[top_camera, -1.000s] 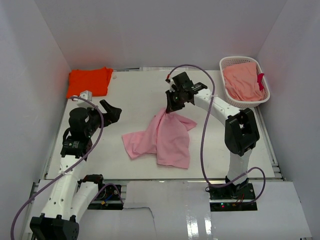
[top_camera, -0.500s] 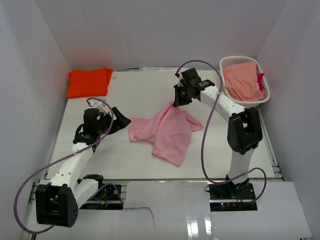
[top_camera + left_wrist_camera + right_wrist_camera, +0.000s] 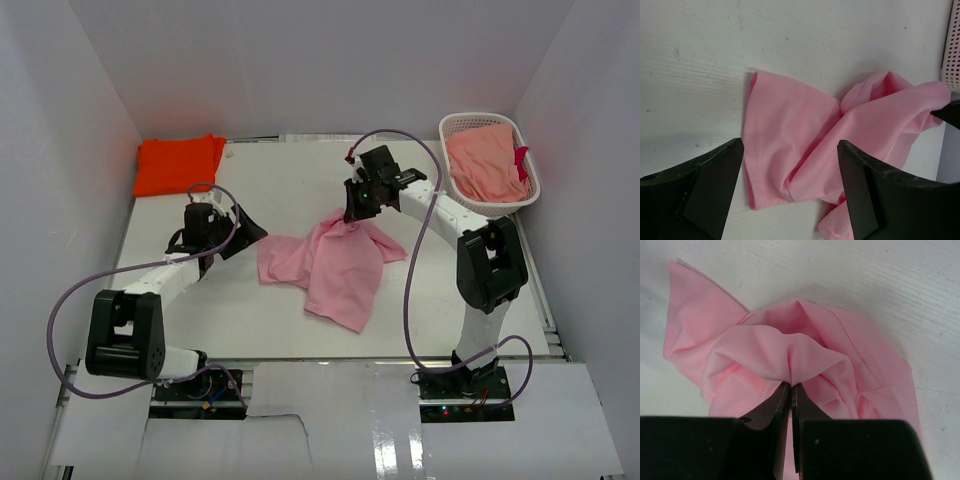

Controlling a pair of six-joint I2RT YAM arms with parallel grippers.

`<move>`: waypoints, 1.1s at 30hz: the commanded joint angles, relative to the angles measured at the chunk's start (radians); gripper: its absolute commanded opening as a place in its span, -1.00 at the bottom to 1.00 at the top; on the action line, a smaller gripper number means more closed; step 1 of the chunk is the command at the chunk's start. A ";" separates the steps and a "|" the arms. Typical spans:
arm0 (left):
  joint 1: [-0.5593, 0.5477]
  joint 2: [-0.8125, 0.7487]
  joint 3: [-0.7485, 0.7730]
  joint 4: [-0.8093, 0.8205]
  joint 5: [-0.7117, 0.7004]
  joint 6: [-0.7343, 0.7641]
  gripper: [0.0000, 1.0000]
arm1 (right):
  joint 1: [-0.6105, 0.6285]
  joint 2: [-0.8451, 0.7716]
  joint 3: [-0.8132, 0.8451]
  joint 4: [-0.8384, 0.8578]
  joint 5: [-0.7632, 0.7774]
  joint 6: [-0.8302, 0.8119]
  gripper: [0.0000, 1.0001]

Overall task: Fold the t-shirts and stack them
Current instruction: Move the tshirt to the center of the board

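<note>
- Lying crumpled near the middle of the white counter (image 3: 285, 185), the pink t-shirt (image 3: 335, 270) spreads unevenly in the overhead view. One sleeve reaches left and a long flap trails toward the near edge.
- At the shirt's far edge, the right end effector (image 3: 357, 212) is clamped on a bunched fold of the cloth. Its wrist view (image 3: 791, 390) shows the two dark jaws pressed together with pink fabric pinched between them. The fabric rises into a small rounded peak at that spot.
- Just beside the shirt's left sleeve, the left end effector (image 3: 247, 232) has its jaws spread wide and holds nothing. In its wrist view (image 3: 790, 150), the two black fingers (image 3: 705, 185) frame the sleeve, which lies flat on the counter. The tips do not touch the counter.
- In the far left corner, the orange t-shirt (image 3: 178, 163) lies flat in a neat rectangle, well apart from the pink one.
- At the far right corner stands a white lattice basket (image 3: 480, 116) with a salmon cloth (image 3: 485, 160) inside it.
</note>
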 commanded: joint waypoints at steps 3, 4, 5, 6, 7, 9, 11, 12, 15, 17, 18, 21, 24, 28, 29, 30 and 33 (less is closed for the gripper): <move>-0.004 0.081 0.075 0.095 -0.044 0.013 0.61 | 0.023 -0.075 -0.029 0.034 -0.025 -0.019 -0.83; -0.004 0.100 0.085 0.096 -0.054 0.019 0.60 | 0.024 -0.077 -0.029 0.034 -0.023 -0.017 -0.82; -0.004 0.130 0.089 0.099 -0.060 0.021 0.60 | 0.027 -0.081 -0.030 0.034 -0.023 -0.017 -0.83; -0.004 0.143 0.094 0.118 -0.064 0.022 0.60 | 0.031 -0.082 -0.032 0.034 -0.025 -0.016 -0.83; -0.004 0.155 0.097 0.127 -0.067 0.024 0.60 | 0.032 -0.085 -0.032 0.032 -0.025 -0.017 -0.83; -0.004 0.193 0.103 0.139 -0.087 0.033 0.61 | 0.035 -0.094 -0.036 0.034 -0.025 -0.017 -0.82; -0.004 0.221 0.120 0.138 -0.100 0.047 0.61 | 0.037 -0.098 -0.036 0.032 -0.023 -0.019 -0.82; -0.004 0.241 0.124 0.138 -0.101 0.048 0.59 | 0.037 -0.098 -0.035 0.029 -0.022 -0.020 -0.82; -0.004 0.258 0.129 0.147 -0.100 0.047 0.59 | 0.037 -0.103 -0.032 0.023 -0.023 -0.025 -0.82; -0.004 0.268 0.135 0.153 -0.098 0.050 0.58 | 0.040 -0.105 -0.032 0.024 -0.025 -0.023 -0.82; -0.003 0.273 0.140 0.153 -0.098 0.054 0.58 | 0.040 -0.106 -0.032 0.024 -0.028 -0.023 -0.82; -0.004 0.302 0.155 0.153 -0.092 0.054 0.57 | 0.043 -0.105 -0.033 0.024 -0.030 -0.023 -0.81; -0.004 0.336 0.169 0.158 -0.074 0.048 0.56 | 0.044 -0.105 -0.036 0.024 -0.028 -0.023 -0.81; -0.004 0.373 0.184 0.169 -0.041 0.048 0.39 | 0.047 -0.105 -0.041 0.026 -0.028 -0.023 -0.81; -0.006 0.376 0.184 0.175 -0.038 0.047 0.29 | 0.047 -0.105 -0.042 0.026 -0.025 -0.023 -0.81; -0.004 0.377 0.183 0.178 -0.034 0.047 0.26 | 0.047 -0.103 -0.042 0.026 -0.025 -0.023 -0.81; -0.006 0.379 0.180 0.181 -0.026 0.047 0.19 | 0.047 -0.098 -0.047 0.028 -0.023 -0.023 -0.81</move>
